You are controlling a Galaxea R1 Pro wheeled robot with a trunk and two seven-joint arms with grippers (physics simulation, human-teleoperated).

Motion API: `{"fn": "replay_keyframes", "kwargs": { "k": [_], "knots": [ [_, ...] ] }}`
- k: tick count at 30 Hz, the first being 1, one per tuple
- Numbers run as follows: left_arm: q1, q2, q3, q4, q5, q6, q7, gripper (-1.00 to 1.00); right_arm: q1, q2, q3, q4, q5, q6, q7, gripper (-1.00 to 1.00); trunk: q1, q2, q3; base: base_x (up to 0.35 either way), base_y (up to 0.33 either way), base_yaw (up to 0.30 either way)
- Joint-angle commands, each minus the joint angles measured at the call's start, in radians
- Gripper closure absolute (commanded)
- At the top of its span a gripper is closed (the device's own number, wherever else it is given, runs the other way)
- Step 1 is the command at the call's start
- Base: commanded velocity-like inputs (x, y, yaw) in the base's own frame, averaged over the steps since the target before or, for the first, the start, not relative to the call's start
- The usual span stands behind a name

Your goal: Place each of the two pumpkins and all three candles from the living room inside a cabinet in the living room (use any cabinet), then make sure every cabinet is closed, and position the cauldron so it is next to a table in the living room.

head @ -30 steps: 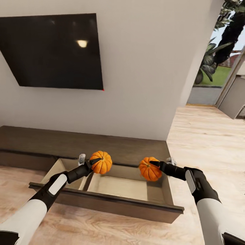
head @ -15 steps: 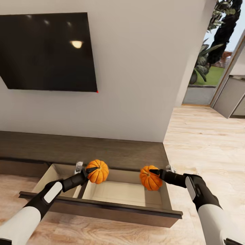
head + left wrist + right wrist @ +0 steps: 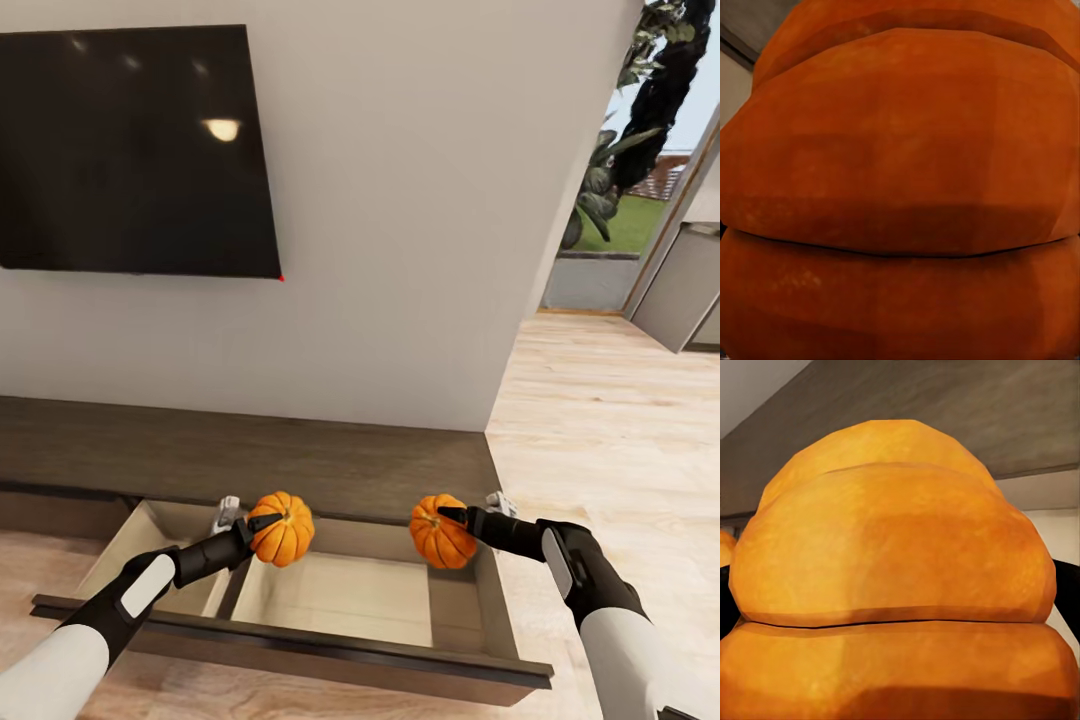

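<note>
The open drawer (image 3: pixel 330 600) gapes upward beneath both pumpkins; only its inner divider (image 3: pixel 228 590) interrupts the space.

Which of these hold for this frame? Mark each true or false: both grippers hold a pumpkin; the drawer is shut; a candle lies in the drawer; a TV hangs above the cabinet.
1. Both grippers hold a pumpkin. True: left gripper grips the left pumpkin, right gripper the right pumpkin.
2. The drawer is shut. False: the drawer is pulled open.
3. A candle lies in the drawer. False: none shows in its visible interior.
4. A TV hangs above the cabinet. True: TV, cabinet.
</note>
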Motion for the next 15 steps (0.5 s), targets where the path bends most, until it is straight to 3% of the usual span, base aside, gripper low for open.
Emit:
{"fn": "replay_keyframes", "kwargs": {
  "k": [1,15],
  "knots": [
    [0.000,0.000,0.000,0.000,0.006,0.000,0.000,1.00,0.000,0.000,0.000,0.001,-0.001,0.000,-0.001,1.00,0.000,0.000,0.000,0.021,0.000,0.000],
    [0.000,0.002,0.001,0.004,0.013,0.000,0.000,1.00,0.000,0.000,-0.001,0.002,-0.008,-0.002,0.001,1.00,0.000,0.000,0.000,0.002,0.000,0.000]
  ]
}}
